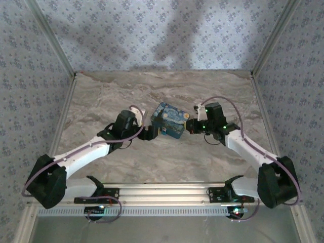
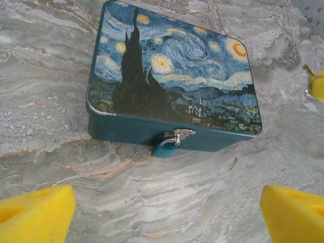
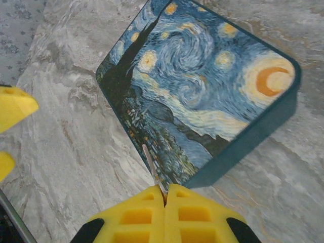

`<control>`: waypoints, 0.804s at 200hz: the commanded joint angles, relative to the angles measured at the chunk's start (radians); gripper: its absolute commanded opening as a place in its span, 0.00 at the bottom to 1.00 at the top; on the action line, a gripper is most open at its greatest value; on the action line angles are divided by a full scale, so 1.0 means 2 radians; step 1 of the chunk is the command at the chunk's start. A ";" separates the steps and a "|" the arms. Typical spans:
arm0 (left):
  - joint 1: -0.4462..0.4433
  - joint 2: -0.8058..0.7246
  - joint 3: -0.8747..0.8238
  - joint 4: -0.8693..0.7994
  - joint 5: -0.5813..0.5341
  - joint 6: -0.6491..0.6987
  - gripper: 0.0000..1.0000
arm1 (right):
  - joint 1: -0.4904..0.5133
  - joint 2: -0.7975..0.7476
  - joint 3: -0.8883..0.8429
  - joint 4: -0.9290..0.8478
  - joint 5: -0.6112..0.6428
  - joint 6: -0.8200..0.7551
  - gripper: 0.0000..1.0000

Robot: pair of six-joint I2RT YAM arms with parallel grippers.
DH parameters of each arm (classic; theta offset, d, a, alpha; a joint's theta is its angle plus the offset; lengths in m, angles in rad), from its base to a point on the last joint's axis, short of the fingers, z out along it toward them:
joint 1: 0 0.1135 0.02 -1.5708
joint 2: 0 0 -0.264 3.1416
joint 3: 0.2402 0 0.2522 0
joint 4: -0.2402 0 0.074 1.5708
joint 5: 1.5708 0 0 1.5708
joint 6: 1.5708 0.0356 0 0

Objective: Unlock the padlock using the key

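Note:
The tiny padlock (image 2: 169,146), bluish with a silver shackle, hangs from the hasp on the front wall of the blue starry-night box (image 2: 172,76), clear of the table. My left gripper (image 2: 167,215) stands open, a short way in front of that wall, with nothing between its yellow fingers (image 2: 35,215). My right gripper (image 3: 165,195) is shut on the key (image 3: 152,163), whose thin silver blade pokes out over the box lid's edge (image 3: 167,152). In the top view the box (image 1: 168,120) lies between the left gripper (image 1: 153,132) and the right gripper (image 1: 191,126).
The marble-patterned tabletop (image 1: 167,162) is bounded by patterned walls at the left, right and back. A metal rail (image 1: 162,195) runs along the near edge by the arm bases. The right gripper's yellow tip (image 2: 317,85) shows at the box's right side.

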 commanded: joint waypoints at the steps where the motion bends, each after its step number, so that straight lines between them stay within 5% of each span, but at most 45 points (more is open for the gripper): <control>1: 0.001 -0.017 -0.025 0.057 0.012 0.014 0.95 | 0.007 0.031 0.027 0.031 -0.020 0.005 0.00; 60: 0.001 0.013 -0.038 0.073 0.055 0.032 0.97 | 0.020 0.114 0.062 0.056 -0.023 0.008 0.00; 161: 0.012 0.107 -0.039 0.150 0.124 0.025 0.82 | 0.033 0.157 0.060 0.027 0.016 0.005 0.00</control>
